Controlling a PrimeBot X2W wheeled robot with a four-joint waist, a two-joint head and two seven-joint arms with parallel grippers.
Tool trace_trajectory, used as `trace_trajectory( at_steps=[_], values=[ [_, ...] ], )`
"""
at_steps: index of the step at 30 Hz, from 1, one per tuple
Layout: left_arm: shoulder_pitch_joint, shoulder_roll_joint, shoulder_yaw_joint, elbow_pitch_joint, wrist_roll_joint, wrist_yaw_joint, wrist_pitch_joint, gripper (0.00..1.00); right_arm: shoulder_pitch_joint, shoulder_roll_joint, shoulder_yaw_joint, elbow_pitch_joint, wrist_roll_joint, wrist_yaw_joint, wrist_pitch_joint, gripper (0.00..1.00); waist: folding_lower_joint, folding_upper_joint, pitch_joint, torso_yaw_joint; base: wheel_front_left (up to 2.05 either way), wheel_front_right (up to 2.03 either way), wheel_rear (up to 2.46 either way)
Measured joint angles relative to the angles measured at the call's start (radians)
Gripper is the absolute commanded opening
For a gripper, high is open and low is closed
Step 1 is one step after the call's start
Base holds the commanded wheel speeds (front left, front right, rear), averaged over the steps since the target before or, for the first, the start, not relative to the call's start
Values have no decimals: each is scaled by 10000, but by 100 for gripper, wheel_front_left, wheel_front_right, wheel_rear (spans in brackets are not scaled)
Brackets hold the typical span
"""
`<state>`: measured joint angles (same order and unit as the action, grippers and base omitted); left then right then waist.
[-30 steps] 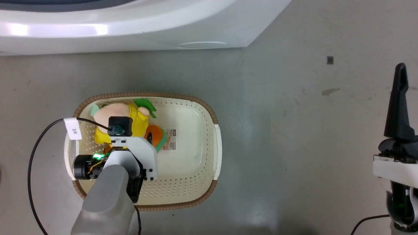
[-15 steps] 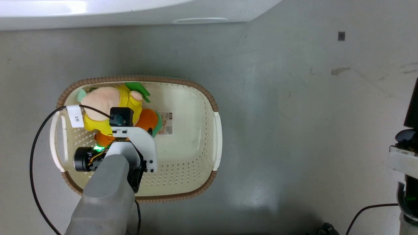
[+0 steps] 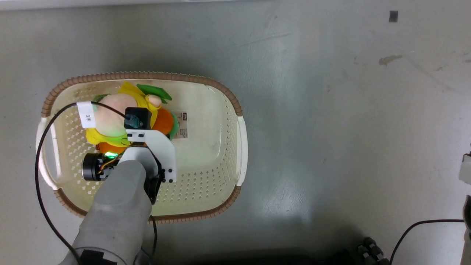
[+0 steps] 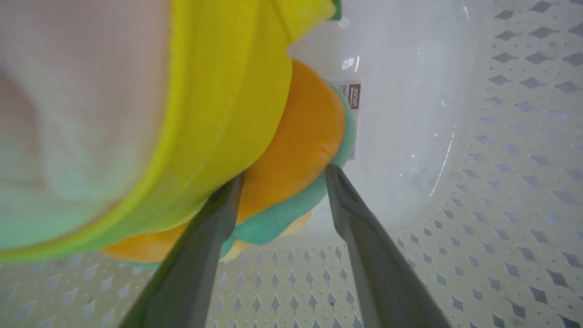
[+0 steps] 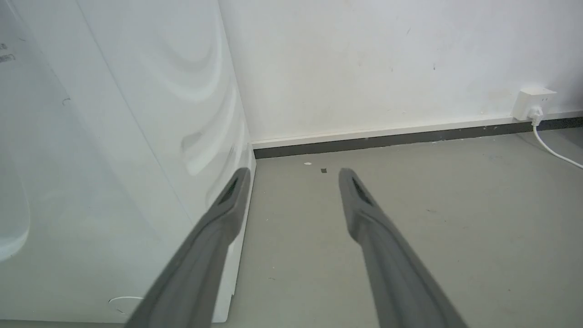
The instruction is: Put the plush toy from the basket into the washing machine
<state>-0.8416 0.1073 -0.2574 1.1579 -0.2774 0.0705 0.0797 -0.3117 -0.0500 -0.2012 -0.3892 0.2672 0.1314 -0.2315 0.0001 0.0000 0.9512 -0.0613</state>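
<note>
The small pink pig-like plush toy in a yellow top lies toward 10 o'clock inside the cream perforated plastic basket with a brown woven-look rim. I have the left gripper down there, jaws apart and straddling the toy's orange-and-green burger part, tips touching but not visibly squeezing; I judge that bulge easiest to pinch. The right gripper hangs spread and empty, the large white washing machine at its 9 o'clock.
</note>
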Motion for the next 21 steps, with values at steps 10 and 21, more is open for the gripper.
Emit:
trace_trajectory(
  at_steps=[10,21],
  values=[
    [-597,38,-439,1005,-270,-125,15,0,-378,0,-224,-190,188,0,-182,100,0,0,384,-110,0,0,0],
    [74,73,-546,1321,-606,-562,-867,0,-415,0,75,456,420,0,-259,100,-1,0,-1097,-154,0,0,0]
  ],
)
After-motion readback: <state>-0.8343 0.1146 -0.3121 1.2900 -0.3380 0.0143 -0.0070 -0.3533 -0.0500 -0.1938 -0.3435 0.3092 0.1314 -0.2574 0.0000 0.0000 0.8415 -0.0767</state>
